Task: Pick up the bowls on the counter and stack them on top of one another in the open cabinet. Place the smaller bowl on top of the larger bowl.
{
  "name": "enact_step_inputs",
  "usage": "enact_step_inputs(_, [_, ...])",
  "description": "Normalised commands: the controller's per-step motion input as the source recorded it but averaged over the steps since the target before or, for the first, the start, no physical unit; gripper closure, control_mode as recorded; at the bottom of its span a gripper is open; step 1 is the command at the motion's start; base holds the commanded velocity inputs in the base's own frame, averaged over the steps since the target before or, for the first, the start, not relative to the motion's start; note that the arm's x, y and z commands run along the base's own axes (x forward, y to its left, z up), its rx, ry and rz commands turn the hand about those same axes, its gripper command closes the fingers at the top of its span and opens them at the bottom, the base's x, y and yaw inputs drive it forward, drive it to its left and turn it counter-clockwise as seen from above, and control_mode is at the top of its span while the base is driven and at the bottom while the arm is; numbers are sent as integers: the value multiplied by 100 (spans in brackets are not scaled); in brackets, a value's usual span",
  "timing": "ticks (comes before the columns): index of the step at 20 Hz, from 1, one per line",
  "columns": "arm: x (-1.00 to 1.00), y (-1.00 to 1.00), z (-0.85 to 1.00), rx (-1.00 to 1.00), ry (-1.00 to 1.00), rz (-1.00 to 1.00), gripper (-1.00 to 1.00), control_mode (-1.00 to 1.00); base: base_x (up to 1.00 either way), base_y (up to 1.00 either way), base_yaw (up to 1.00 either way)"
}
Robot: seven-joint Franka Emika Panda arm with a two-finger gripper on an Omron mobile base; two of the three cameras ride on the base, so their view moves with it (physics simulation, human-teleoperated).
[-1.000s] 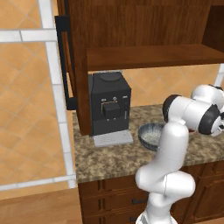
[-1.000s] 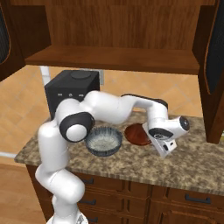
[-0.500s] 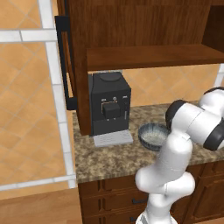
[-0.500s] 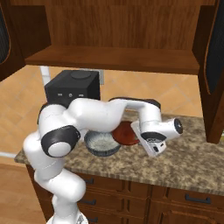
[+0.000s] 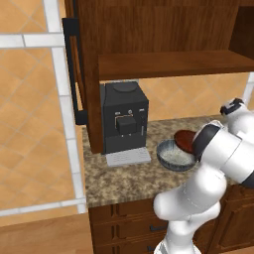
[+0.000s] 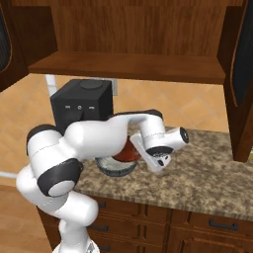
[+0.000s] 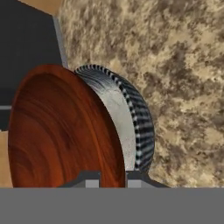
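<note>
My gripper [image 7: 113, 177] is shut on the rim of the smaller bowl [image 7: 61, 131], a glossy reddish-brown one that hangs tilted on its edge. Right behind it the larger bowl [image 7: 133, 118], dark grey and ribbed, rests on the speckled counter [image 7: 183, 65]. From the right base view, the smaller bowl [image 6: 127, 150] sits just above the rim of the larger bowl [image 6: 114, 168], beside the white hand. In the left base view the smaller bowl [image 5: 184, 140] overlaps the far rim of the larger bowl [image 5: 174, 155]. The open cabinet [image 5: 168, 64] has its shelf overhead.
A black coffee machine [image 5: 124, 121] stands on the counter [image 5: 124, 181] just left of the bowls. The cabinet door [image 5: 74, 74] with a long black handle hangs open on the left. Another open door [image 6: 239, 74] is at the right. Drawers lie below the counter edge.
My arm has swung the hand and the reddish-brown bowl leftward in the right base view, from beside the grey bowl to over its rim. The grey bowl has stayed put.
</note>
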Motion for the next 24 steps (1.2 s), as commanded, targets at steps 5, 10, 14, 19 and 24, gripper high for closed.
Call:
enact_step_inputs(5, [3, 74, -2, 0, 5, 11, 100, -100, 0, 0, 0])
enact_step_inputs(10, [14, 17, -12, -2, 11, 1, 100, -100, 0, 0, 0])
enact_step_inputs(14, [12, -7, -8, 0, 10, 0, 100, -100, 0, 0, 0])
enact_step_inputs(19, [0, -24, -1, 0, 16, 0, 100, -100, 0, 0, 0])
enact_step_inputs(24, [13, -2, -20, -4, 7, -2, 100, -100, 0, 0, 0])
